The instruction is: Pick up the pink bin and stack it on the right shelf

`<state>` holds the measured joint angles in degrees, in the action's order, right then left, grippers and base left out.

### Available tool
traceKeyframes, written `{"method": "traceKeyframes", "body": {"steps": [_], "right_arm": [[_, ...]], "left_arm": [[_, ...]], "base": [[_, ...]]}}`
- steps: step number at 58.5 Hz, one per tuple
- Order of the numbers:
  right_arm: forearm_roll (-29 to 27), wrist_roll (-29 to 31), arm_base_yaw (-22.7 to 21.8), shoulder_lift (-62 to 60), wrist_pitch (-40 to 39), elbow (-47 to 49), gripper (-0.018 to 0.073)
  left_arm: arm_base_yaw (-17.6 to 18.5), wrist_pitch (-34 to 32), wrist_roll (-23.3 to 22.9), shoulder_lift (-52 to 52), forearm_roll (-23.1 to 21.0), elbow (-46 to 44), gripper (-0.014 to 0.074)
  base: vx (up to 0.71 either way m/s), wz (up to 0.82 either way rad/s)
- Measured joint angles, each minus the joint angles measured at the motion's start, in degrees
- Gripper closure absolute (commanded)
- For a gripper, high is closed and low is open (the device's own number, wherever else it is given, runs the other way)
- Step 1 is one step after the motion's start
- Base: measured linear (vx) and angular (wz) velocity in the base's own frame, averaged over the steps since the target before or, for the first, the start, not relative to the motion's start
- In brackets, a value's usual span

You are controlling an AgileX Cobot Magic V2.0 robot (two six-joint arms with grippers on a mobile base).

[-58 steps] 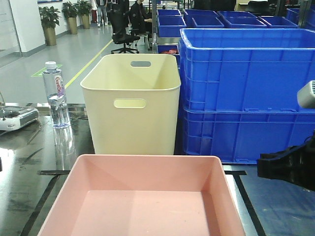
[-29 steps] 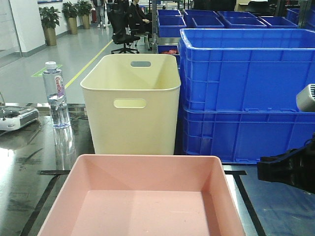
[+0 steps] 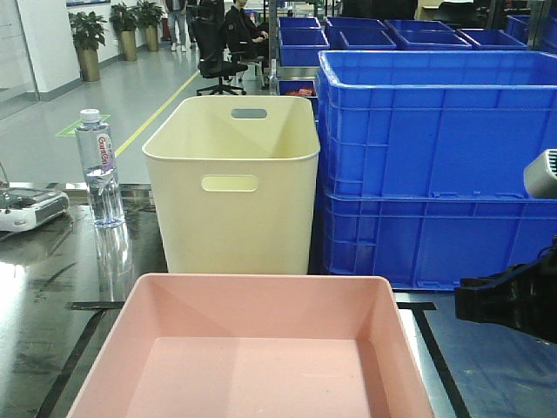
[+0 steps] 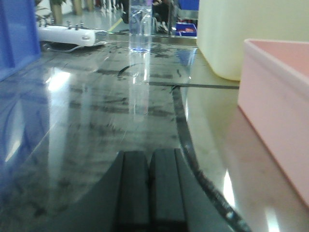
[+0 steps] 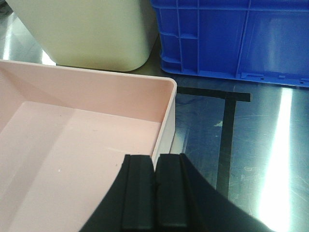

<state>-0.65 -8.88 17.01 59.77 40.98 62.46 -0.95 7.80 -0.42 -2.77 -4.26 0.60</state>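
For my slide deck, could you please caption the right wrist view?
Shut right gripper poised to the right of the pink bin, cream bin and blue crate behind.

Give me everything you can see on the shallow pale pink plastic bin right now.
The shallow pale pink plastic bin is a wide rectangular tub with smooth sloped walls and a rounded rim. It is empty, sits upright on the dark glossy tabletop, just in front of the tall cream bin. The right gripper, fingers together, hovers off to its right, not touching it.

Left end effector [image 4: 149, 188] closed, held low, right end effector [image 5: 155, 191] closed
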Motion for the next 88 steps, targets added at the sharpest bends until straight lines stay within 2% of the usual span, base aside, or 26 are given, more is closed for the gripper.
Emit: {"method": "traceKeyframes", "body": {"steps": [10, 51, 60, 66, 73, 88], "right_arm": [[0.0, 0.0, 0.0, 0.0, 0.3, 0.0, 0.0572], [0.0, 0.0, 0.0, 0.0, 0.5, 0.0, 0.0572], [2.3, 0.0, 0.0, -2.3, 0.1, -1.0, 0.0571], [3.9, 0.0, -0.1, -9.9, -2.5, -6.8, 0.0571], [7.2, 0.1, -0.8, -22.4, -7.3, -17.9, 0.0571], [7.6, 0.2, -10.1, -46.6, -16.4, -45.0, 0.0571]], "left_arm": [[-0.6, 0.3, 0.0, 3.3, 0.0, 0.9, 0.0604], [-0.6, 0.5, 0.0, 3.4, 0.0, 0.9, 0.0604], [-0.6, 0.5, 0.0, 3.4, 0.0, 0.9, 0.0604], [-0.6, 0.5, 0.0, 3.4, 0.0, 0.9, 0.0604], [-0.6, 0.5, 0.0, 3.4, 0.0, 0.9, 0.0604], [-0.6, 0.5, 0.0, 3.4, 0.0, 0.9, 0.0604]], "base": [[0.00, 0.00], [0.00, 0.00], [0.00, 0.00], [0.00, 0.00], [0.00, 0.00], [0.00, 0.00]]}}
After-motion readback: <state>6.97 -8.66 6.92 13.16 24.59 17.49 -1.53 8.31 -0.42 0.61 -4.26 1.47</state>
